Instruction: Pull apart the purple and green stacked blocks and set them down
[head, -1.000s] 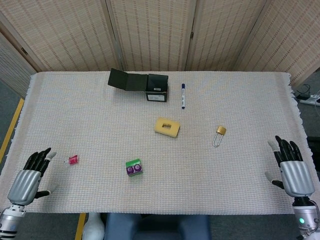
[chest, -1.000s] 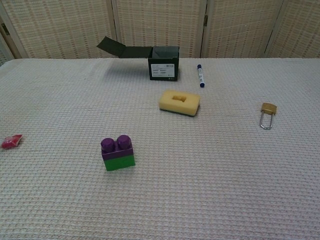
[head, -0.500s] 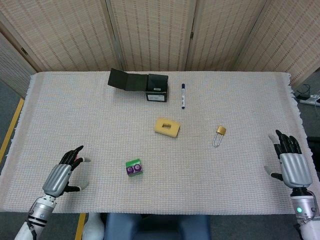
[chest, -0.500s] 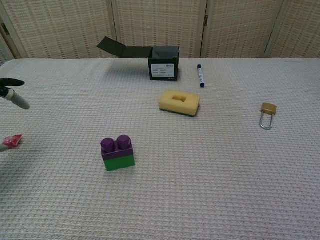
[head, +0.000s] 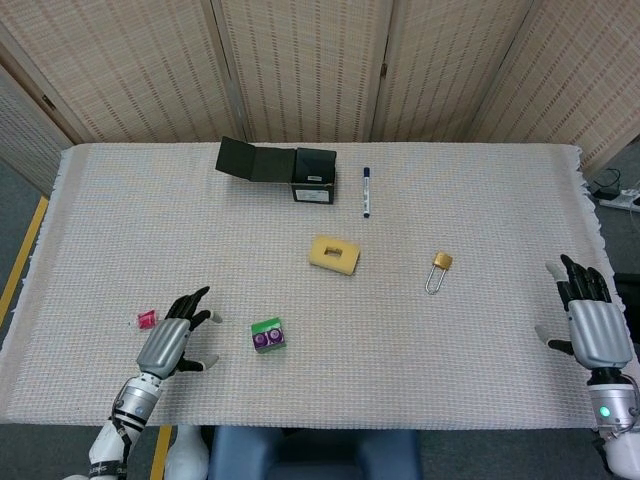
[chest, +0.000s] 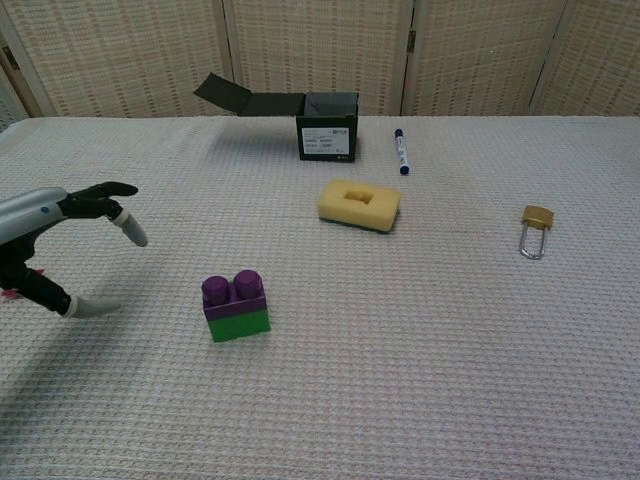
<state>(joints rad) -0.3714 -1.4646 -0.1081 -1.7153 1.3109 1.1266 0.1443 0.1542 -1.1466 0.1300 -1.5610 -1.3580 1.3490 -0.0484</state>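
The purple block (chest: 234, 293) sits stacked on the green block (chest: 238, 324) near the table's front, left of centre; from the head view the stacked pair (head: 267, 335) shows as one piece. My left hand (head: 176, 340) hovers just left of it with fingers spread and nothing in it; the chest view shows the same left hand (chest: 60, 235) at the left edge. Far off at the table's right front edge my right hand (head: 590, 325) stays open and empty.
A small red item (head: 146, 320) lies left of my left hand. A yellow sponge (head: 334, 254), a brass padlock (head: 439, 268), a blue pen (head: 366, 191) and an open black box (head: 290, 172) lie further back on the woven cloth (head: 480, 190).
My left hand has moved right, from the table's left edge past the red item to just beside the blocks. The right hand shifted slightly toward the back. The blocks have not moved.
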